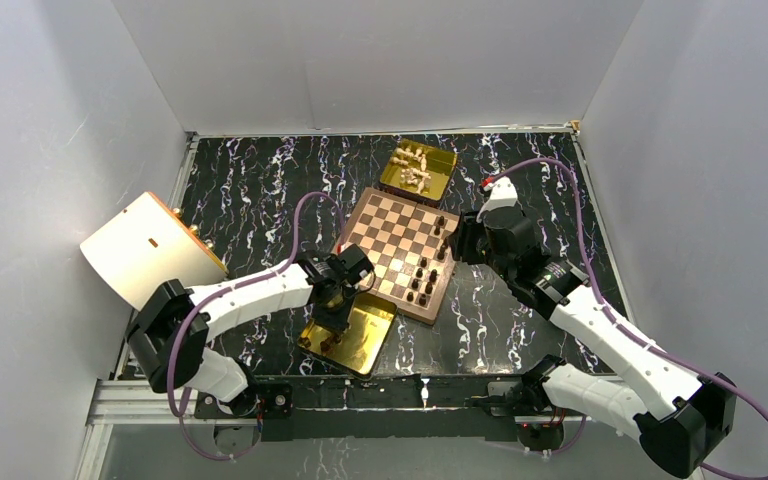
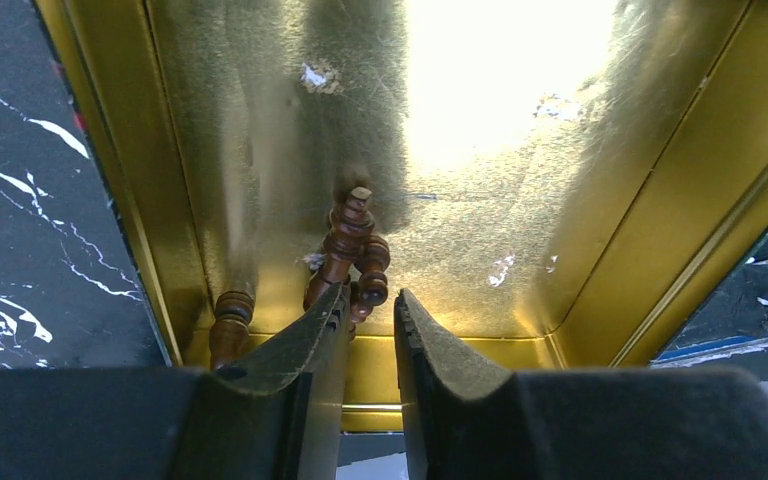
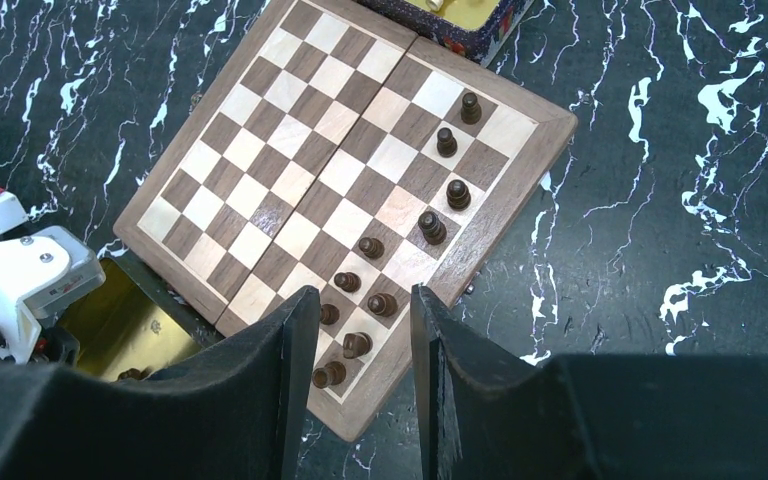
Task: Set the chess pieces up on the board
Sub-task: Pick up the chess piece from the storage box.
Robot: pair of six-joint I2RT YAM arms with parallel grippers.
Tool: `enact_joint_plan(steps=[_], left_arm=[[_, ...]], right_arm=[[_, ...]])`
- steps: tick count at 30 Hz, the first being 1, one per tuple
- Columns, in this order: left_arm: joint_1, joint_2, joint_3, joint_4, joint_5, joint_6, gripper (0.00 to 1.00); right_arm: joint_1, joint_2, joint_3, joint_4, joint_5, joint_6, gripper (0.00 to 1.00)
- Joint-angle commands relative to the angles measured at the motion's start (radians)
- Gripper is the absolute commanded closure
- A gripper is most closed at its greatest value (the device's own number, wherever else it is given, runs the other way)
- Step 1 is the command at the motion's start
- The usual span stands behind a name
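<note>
The board (image 1: 390, 235) lies in the middle of the table, with several dark chess pieces (image 1: 425, 280) standing along its right side; the right wrist view shows them too (image 3: 430, 225). My left gripper (image 1: 338, 318) is down in the near gold tray (image 1: 360, 335). Its jaws (image 2: 372, 298) stand a narrow gap apart above a dark piece (image 2: 373, 270) lying among others (image 2: 348, 235). That piece touches neither finger. My right gripper (image 3: 360, 295) hangs open and empty above the board's right edge.
A second gold tray (image 1: 418, 168) with pale pieces sits beyond the board. Another dark piece (image 2: 232, 320) lies in the near tray's corner. A cream rounded box (image 1: 150, 245) stands at the left edge. White walls enclose the table.
</note>
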Motion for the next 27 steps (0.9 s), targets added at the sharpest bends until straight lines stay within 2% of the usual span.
enact_joint_plan(steps=[1,16,27], left_arm=[[-0.014,0.001,-0.002,0.011,-0.007,-0.012,0.78],[-0.035,0.053,-0.006,0.022,-0.003,-0.012,0.80],[-0.065,0.062,0.016,-0.023,-0.073,-0.028,0.80]], right_arm=[[-0.004,-0.003,-0.002,0.052,0.017,-0.014,0.53],[-0.004,0.017,-0.005,0.054,0.008,-0.018,0.53],[-0.004,0.018,0.003,0.050,0.000,-0.019,0.52]])
